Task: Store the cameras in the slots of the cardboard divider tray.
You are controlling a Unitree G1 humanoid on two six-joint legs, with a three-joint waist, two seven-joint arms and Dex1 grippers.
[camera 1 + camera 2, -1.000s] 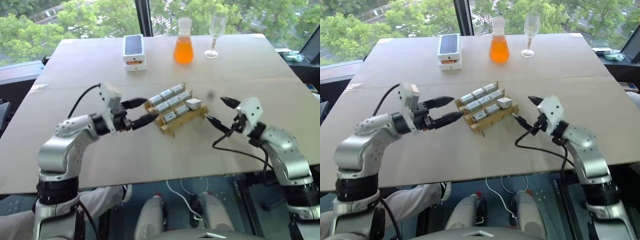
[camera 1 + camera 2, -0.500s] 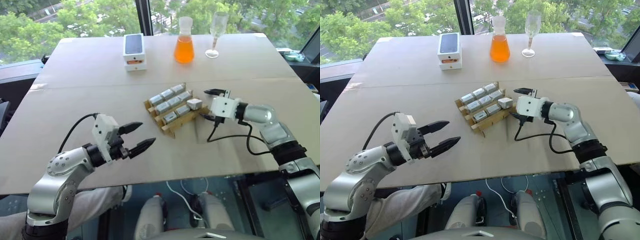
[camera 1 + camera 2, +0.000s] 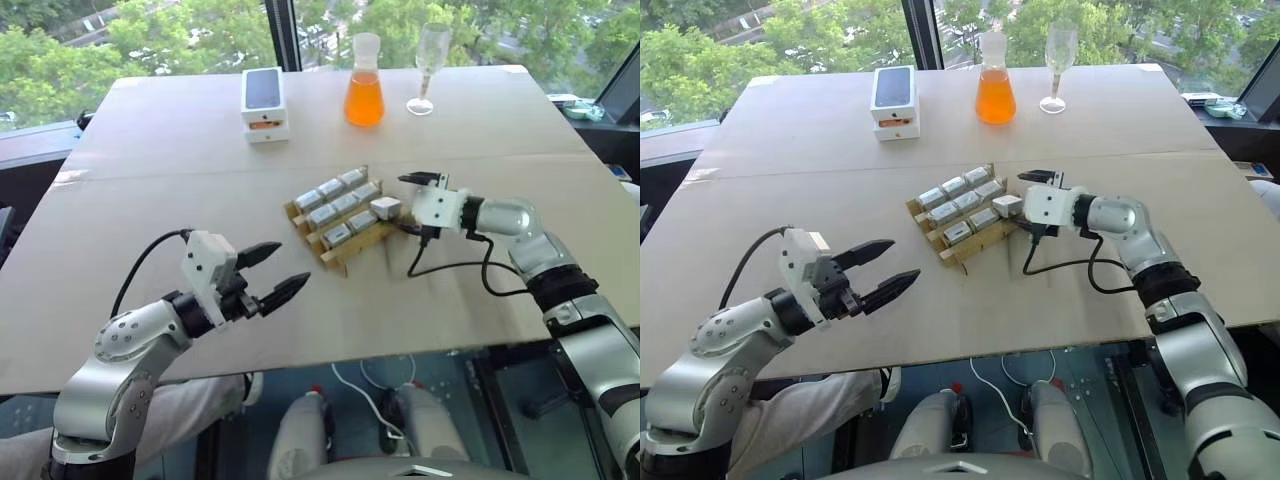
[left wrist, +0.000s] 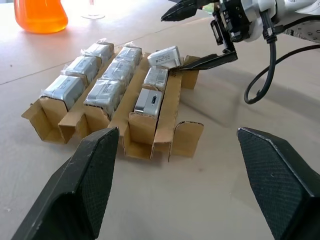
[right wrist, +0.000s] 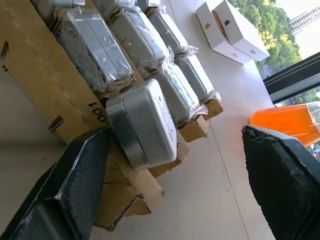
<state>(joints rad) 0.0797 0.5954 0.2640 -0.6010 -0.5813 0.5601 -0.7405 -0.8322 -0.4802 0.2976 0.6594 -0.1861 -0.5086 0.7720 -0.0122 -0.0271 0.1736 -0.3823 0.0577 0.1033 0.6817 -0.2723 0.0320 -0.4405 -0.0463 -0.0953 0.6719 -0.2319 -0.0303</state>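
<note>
Cardboard divider tray point(image 3: 345, 246) sits mid-table, cameras point(image 3: 335, 205) slotted. One loose camera point(image 3: 386, 207) lies askew at its 3 o'clock corner. Right gripper point(image 3: 408, 204) released, straddling it; left gripper point(image 3: 272, 272) released, idle. Next: clench, seat it upright.

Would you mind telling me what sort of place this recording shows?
Probably an upper-floor office or lab set up for a demo: a plain board table stands against big windows overlooking treetops, with a flask of orange liquid and a wine glass as props.
</note>
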